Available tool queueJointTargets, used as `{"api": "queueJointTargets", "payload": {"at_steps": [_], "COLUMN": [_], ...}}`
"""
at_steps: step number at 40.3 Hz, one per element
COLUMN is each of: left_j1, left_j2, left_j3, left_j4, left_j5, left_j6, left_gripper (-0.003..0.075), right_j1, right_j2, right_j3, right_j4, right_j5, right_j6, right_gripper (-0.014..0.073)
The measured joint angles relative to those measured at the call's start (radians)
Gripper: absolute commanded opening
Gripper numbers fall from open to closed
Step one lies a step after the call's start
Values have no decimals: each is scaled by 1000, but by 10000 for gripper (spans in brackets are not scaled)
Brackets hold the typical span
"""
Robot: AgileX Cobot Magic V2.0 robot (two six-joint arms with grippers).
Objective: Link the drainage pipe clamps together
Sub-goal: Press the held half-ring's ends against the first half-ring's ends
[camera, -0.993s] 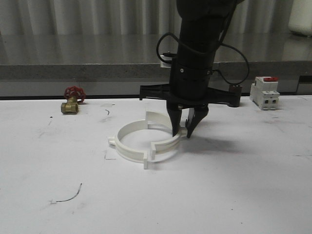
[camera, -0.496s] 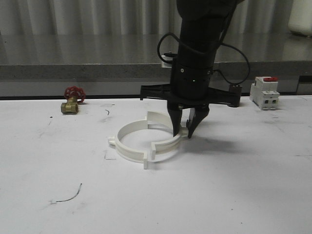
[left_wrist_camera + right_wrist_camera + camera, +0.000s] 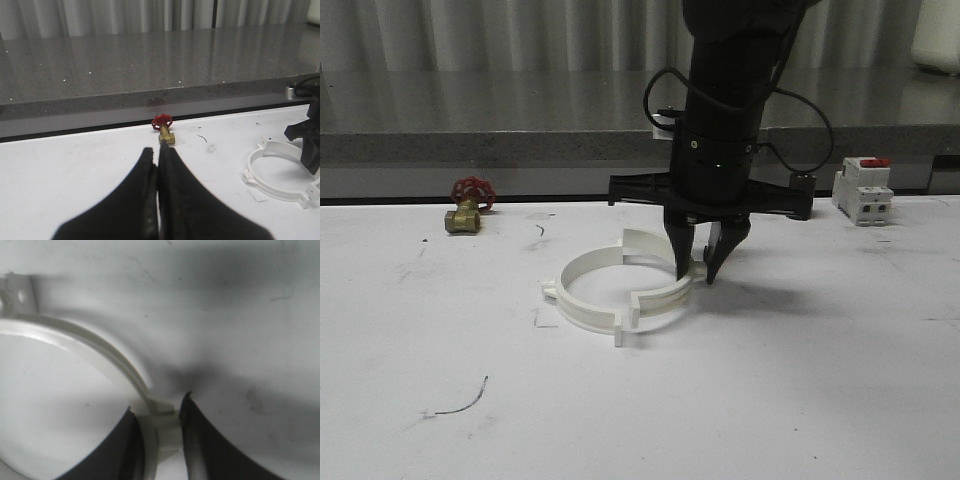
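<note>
Clamps (image 3: pixel 620 285) laid as a near-ring on table (image 3: pixel 800 390), tabs not yet mated | right claw (image 3: pixel 697 272) pinched on the right-side tab joint, judged to press it together | right wrist view: clamp band seen between fingers (image 3: pixel 210 450) | left claw (image 3: pixel 157 175) shut empty, well apart.

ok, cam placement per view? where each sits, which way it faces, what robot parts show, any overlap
Front: faces forward over the white table; right gripper straddles the clamp ring.
Left wrist: on the left arm, facing the brass valve; left gripper closed.
Right wrist: looks down; fingers flank the clamp band.
Shared: the ring in all three; the valve in front and left wrist.
</note>
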Motion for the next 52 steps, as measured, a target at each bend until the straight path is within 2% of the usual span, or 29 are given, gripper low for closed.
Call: {"api": "queueJointTargets", "payload": {"at_steps": [52], "left_j1": [0], "left_j2": [0], "left_j3": [0], "left_j4": [0], "left_j5": [0], "left_j6": [0], "left_gripper": [-20], "right_j1": [0], "right_j2": [2], "right_j3": [0], "right_j4": [8], "right_j5": [2], "right_j6": [46], "right_gripper": [132]}}
